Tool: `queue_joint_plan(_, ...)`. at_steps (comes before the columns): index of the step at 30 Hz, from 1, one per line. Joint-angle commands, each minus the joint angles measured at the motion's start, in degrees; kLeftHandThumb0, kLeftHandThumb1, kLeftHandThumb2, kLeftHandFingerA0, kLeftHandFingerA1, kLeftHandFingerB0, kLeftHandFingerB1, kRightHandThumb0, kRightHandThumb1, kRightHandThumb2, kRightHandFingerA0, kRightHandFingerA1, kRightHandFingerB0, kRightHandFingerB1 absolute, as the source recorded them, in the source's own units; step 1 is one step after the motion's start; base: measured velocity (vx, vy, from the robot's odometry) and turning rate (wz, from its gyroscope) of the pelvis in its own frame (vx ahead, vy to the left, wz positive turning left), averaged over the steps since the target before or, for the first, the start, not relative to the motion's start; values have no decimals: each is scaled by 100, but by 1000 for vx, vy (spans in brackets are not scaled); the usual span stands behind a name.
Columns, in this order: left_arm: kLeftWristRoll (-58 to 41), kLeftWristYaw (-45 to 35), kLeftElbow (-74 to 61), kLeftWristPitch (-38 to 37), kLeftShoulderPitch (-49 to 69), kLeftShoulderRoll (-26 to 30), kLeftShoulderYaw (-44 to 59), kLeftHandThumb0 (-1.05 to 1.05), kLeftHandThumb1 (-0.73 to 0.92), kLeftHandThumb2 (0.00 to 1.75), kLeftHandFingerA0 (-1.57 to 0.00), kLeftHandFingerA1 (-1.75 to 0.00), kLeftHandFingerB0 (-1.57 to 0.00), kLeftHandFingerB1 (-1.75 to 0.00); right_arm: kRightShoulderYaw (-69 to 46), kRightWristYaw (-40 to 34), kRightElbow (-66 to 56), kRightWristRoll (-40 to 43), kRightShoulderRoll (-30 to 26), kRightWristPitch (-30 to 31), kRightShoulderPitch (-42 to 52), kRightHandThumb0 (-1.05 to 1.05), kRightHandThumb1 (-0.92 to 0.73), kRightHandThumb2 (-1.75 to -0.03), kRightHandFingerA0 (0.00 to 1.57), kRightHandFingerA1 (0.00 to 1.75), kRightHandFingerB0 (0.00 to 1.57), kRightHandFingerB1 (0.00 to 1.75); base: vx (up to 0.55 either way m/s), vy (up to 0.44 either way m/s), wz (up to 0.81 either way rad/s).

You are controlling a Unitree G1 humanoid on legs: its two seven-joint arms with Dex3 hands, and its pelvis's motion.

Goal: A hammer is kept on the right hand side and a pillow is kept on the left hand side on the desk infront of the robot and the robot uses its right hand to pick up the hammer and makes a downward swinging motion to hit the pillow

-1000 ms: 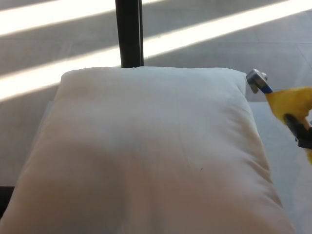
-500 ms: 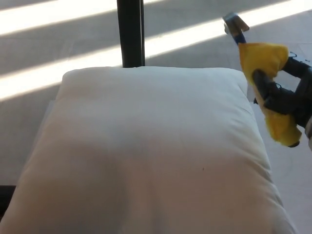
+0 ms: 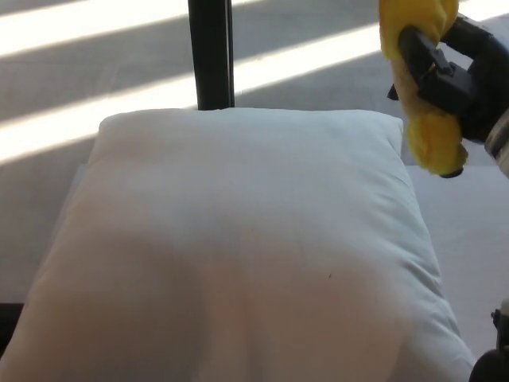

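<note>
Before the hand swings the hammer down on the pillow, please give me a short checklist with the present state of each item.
1. Right hand shut on the hammer's yellow-wrapped handle: ok.
2. Hammer head in view, facing known: cannot tell, it is cut off at the top edge.
3. Hammer raised clear above the pillow: ok.
4. Pillow top free of other things: ok.
5. Hammer over the pillow's middle: not ok, it is past the right corner.
6. Left hand clear: cannot tell, not in view.
</note>
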Motion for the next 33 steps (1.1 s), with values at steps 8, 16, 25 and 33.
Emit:
queue_joint_plan(8, -141, -87, 39, -90, 143, 190, 134, -63, 78, 63, -56, -57, -45, -41, -149, 214, -533, 916, -335, 2892, -1118, -35, -59, -121, 103, 175, 71, 175, 0, 0, 0)
queue_joint_plan(16, -190, -126, -74, -65, 238, 205, 182, -63, 78, 63, -56, -56, -45, -41, 211, 502, -67, 711, -827, 3936, -1049, -30, -62, -125, 101, 175, 71, 175, 0, 0, 0)
queue_joint_plan(25, -156, -99, 27, -53, 119, 279, 161, -64, 78, 63, -54, -53, -46, -41, 812, 796, -272, 745, -1273, 4103, -269, -36, -71, -114, 99, 175, 65, 175, 0, 0, 0)
queue_joint_plan(33, -112, -128, -50, -8, 44, 381, 114, -64, 79, 63, -52, -53, -43, -40, 2297, 1012, -550, 662, -2095, 4171, 1217, -32, -80, -99, 100, 175, 52, 175, 0, 0, 0)
